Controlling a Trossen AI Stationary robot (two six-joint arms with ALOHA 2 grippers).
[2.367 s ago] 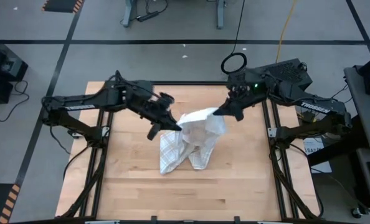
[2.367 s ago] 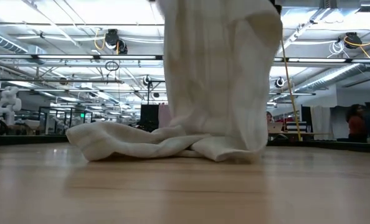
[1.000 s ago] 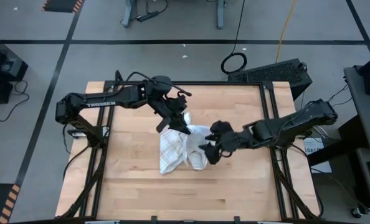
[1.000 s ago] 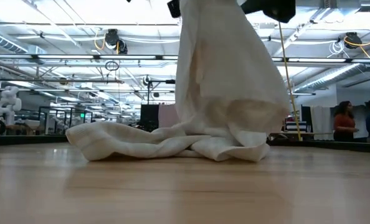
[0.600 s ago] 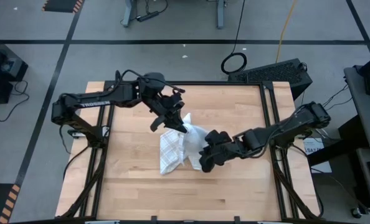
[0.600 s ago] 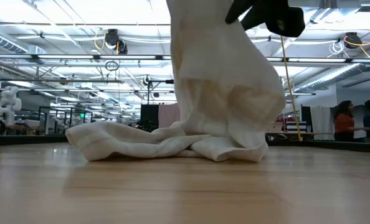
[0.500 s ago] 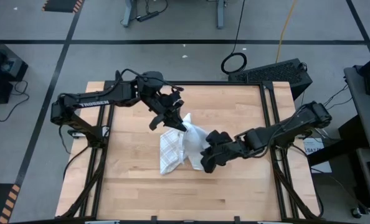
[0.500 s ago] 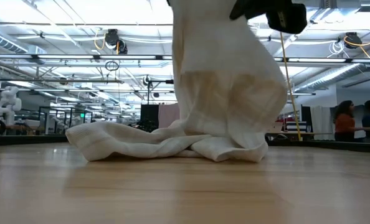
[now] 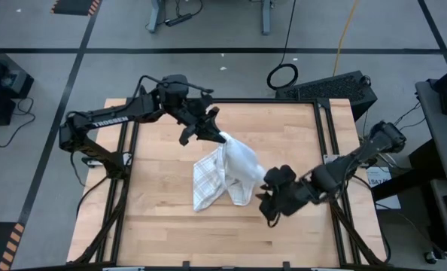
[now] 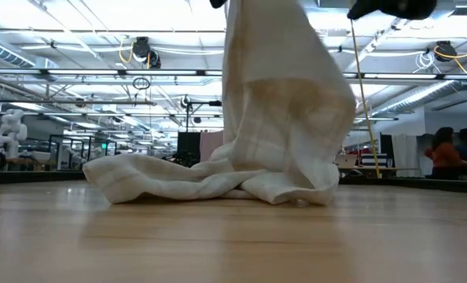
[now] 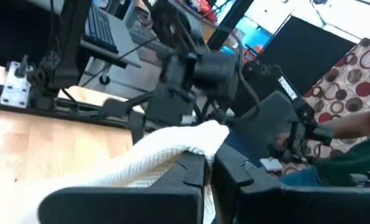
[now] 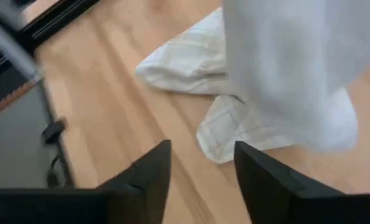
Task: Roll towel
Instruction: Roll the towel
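Observation:
The towel [image 9: 237, 162] is white with a tan grid check. Its upper end hangs from my left gripper [image 9: 220, 137], which is shut on it above the table's middle. The lower end lies crumpled on the wood [image 10: 194, 179], with the checked side [image 9: 204, 183] showing toward the left. My right gripper [image 9: 269, 208] stands open a little to the near right of the towel. Nothing is between its fingers [image 12: 146, 180]. In the low view the towel [image 10: 284, 102] hangs as a broad column, and my right gripper [image 10: 391, 8] shows only at the top right. My left gripper pinches a bunched top edge of the towel [image 11: 200, 138] between its two fingers [image 11: 191, 177]. The fingers come nearly level from the table's far left. The towel hangs slack below them, and its lower end [image 10: 288, 189] rests on the table.
Black frame rails [image 9: 330, 162] run along the table's left and right sides. Bare wood [image 9: 231, 237] lies toward the near edge. People [image 10: 446, 153] stand in the room far behind the table.
My right gripper has come down and toward the table's near edge, beside the towel's right side. My left gripper has gone up and toward the far edge with the towel's top. The towel now hangs from the left gripper alone, and its lower end has stayed on the wood.

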